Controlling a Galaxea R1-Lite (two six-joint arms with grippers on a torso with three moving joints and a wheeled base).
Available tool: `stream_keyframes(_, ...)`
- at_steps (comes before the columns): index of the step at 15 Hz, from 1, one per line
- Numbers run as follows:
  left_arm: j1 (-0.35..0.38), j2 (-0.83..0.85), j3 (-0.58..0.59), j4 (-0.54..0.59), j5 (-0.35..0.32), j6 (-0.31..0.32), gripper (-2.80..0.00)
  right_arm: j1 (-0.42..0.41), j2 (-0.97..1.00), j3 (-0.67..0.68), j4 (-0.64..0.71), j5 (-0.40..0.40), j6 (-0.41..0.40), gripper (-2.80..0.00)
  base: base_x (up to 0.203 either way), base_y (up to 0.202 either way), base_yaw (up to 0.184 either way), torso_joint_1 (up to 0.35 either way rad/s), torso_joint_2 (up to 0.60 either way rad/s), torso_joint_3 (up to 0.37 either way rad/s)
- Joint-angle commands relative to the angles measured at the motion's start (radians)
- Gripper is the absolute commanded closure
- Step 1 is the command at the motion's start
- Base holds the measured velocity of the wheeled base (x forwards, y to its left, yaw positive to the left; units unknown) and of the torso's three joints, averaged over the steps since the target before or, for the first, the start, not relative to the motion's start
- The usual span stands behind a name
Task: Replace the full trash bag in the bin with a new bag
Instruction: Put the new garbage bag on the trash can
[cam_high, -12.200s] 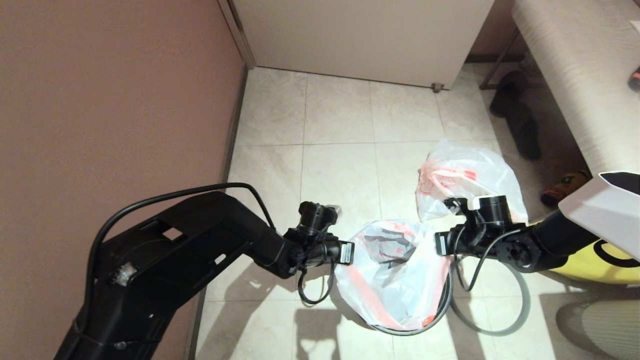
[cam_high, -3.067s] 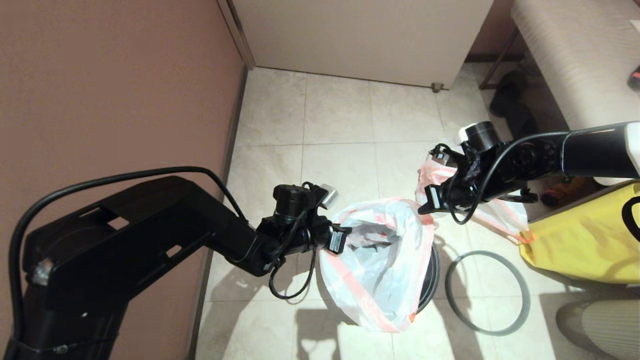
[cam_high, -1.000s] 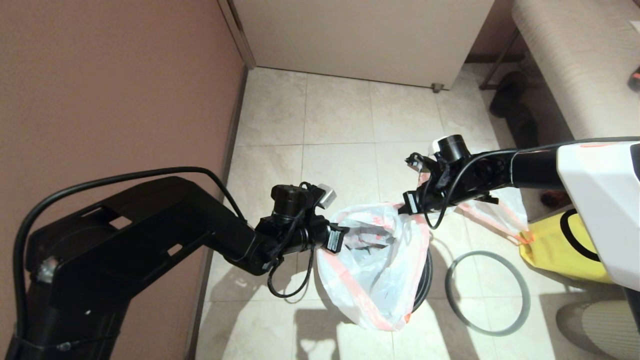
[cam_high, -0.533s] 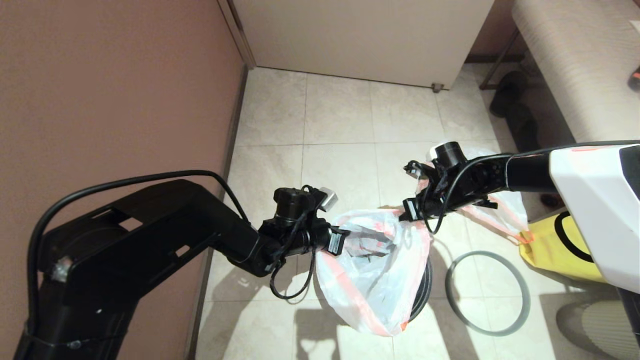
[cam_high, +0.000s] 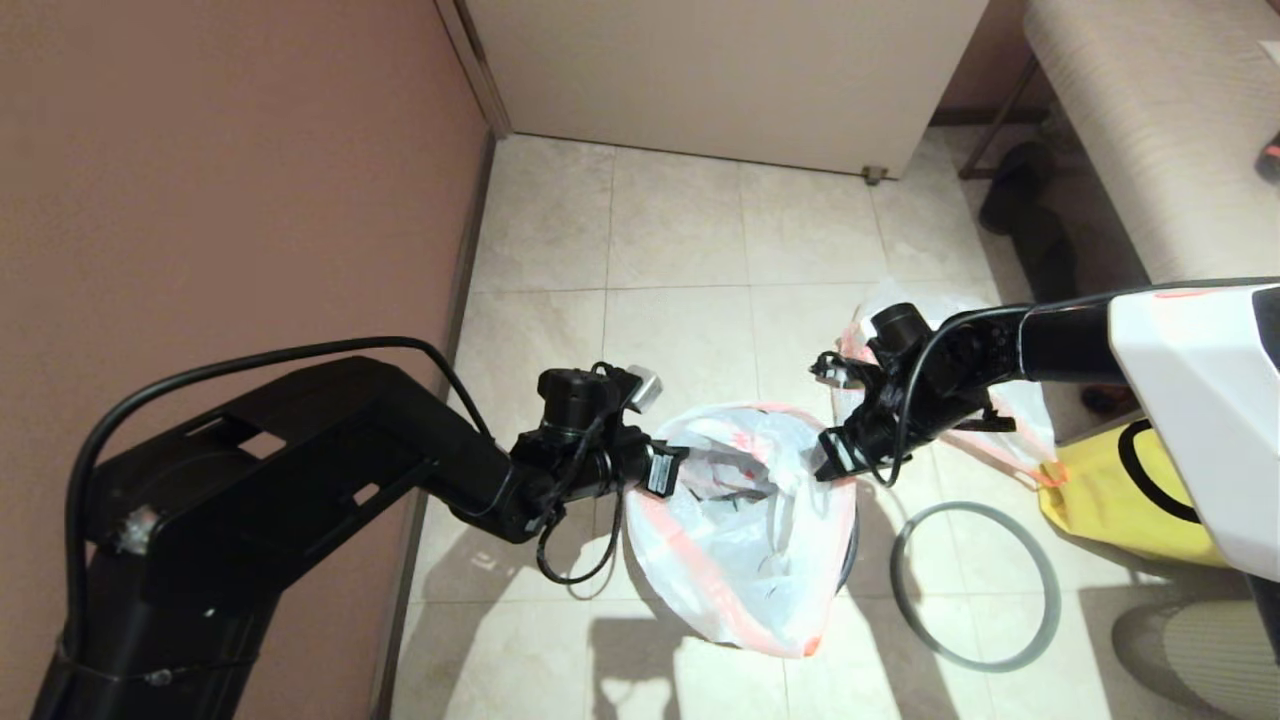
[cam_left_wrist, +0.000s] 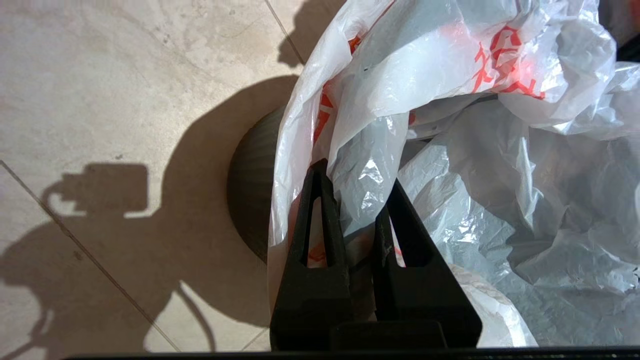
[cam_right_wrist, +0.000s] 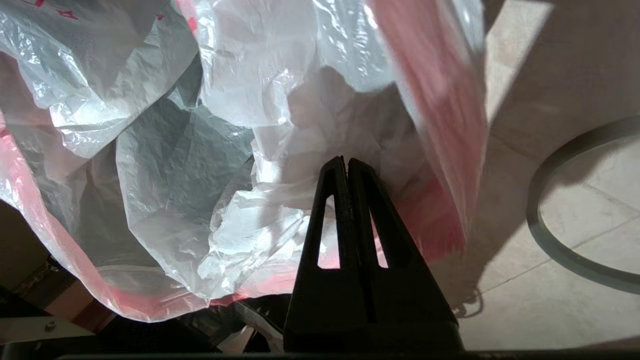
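The new bag (cam_high: 745, 540), limp white plastic with a pink-red hem and red print, hangs open over the bin (cam_high: 851, 548), which shows only as a black edge behind it. My left gripper (cam_high: 665, 470) (cam_left_wrist: 357, 172) is shut on the bag's left hem, with plastic bunched between its fingers. My right gripper (cam_high: 825, 468) (cam_right_wrist: 346, 160) is at the bag's right rim, fingers pressed together on thin plastic. The bin's dark ribbed wall (cam_left_wrist: 250, 200) shows under the bag. The full trash bag (cam_high: 1025, 420) lies on the floor behind my right arm, mostly hidden.
The grey hoop (cam_high: 895, 585) (cam_right_wrist: 537, 210) lies flat on the tiles to the right of the bin. A yellow fabric bag (cam_high: 1120, 500) sits at the far right. Dark slippers (cam_high: 1030, 230) lie under the bench. A brown wall runs close along the left.
My right gripper has risen and moved sideways with the bag's right rim, lifting it. The left gripper has kept its hold and moved up and sideways too.
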Motion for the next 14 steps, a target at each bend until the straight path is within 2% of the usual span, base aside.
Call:
stream_keyframes(1, 0.011, -0.003, -0.002, -0.015, -0.001, 0.001, 0.00, 0.001, -0.017, 0.004, 0.004, 0.002, -0.003, 0.00, 0.000, 0.000, 0.000, 0.000, 0.00, 0.000)
stream_keyframes(7, 0.014, -0.020, 0.004, -0.025, -0.001, 0.000, 0.00, -0.002, -0.073, -0.002, 0.010, -0.010, -0.011, 0.00, 0.000, 0.000, 0.000, 0.000, 0.00, 0.000)
stream_keyframes(10, 0.014, -0.022, 0.004, -0.025, -0.001, -0.001, 0.00, 0.002, -0.064, -0.003, -0.059, -0.014, -0.005, 0.00, 0.000, 0.000, 0.000, 0.000, 0.00, 0.000)
stream_keyframes(12, 0.012, -0.026, 0.009, -0.025, -0.001, -0.001, 0.00, 0.008, -0.038, -0.012, -0.109, -0.042, -0.008, 0.00, 0.000, 0.000, 0.000, 0.000, 0.00, 0.000)
stream_keyframes(14, 0.012, -0.029, 0.009, -0.025, -0.001, -0.001, 0.00, 0.015, 0.005, -0.031, -0.169, -0.109, -0.011, 0.00, 0.000, 0.000, 0.000, 0.000, 0.00, 0.000)
